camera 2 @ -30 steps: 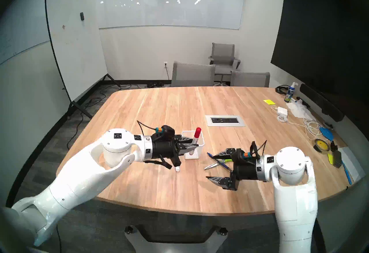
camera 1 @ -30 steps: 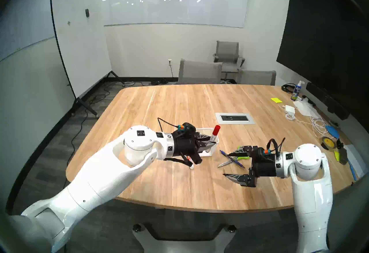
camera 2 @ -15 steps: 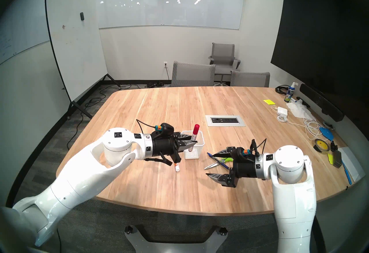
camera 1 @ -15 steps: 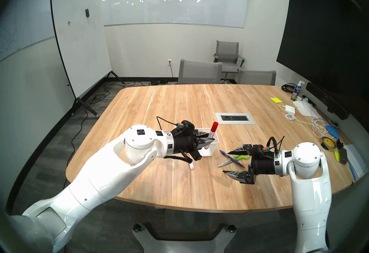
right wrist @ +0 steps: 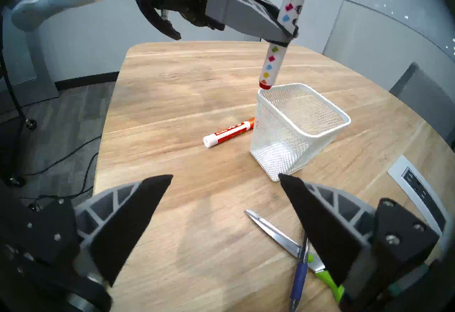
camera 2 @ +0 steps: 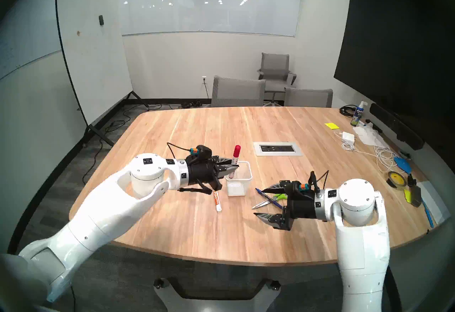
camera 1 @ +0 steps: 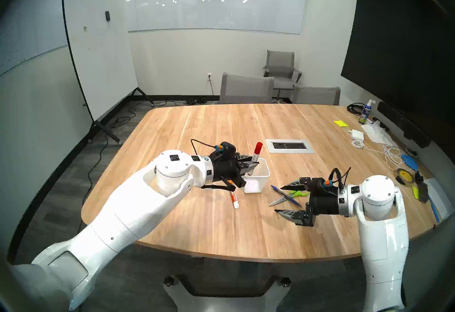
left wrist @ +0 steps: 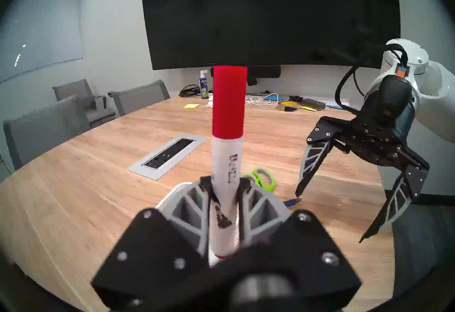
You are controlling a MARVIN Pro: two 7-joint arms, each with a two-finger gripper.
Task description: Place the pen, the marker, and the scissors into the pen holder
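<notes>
My left gripper (camera 1: pixel 254 163) is shut on a white marker with a red cap (camera 1: pixel 258 150), held upright. In the right wrist view the marker's lower end (right wrist: pixel 265 85) hangs right at the left rim of the white mesh pen holder (right wrist: pixel 295 131), which looks empty. The pen holder (camera 1: pixel 261 181) stands at mid-table. To its right the blue pen (camera 1: pixel 285 195) lies across the green-handled scissors (camera 1: pixel 298 193). My right gripper (camera 1: pixel 279 199) hovers open just over them, holding nothing; one finger (right wrist: pixel 317 225) is beside the pen (right wrist: pixel 299 277) and the scissors (right wrist: pixel 278 232).
A second marker with an orange label (camera 1: pixel 233 197) lies flat on the table left of the holder. A power socket plate (camera 1: pixel 290 145) is set into the wood behind it. Cables, tape and a spray bottle (camera 1: pixel 365 113) crowd the far right edge.
My left gripper has moved slightly left and back with the red-capped marker, so its lower end now hangs at the holder's rim. The orange-labelled marker has come into view. The right gripper shifted slightly.
</notes>
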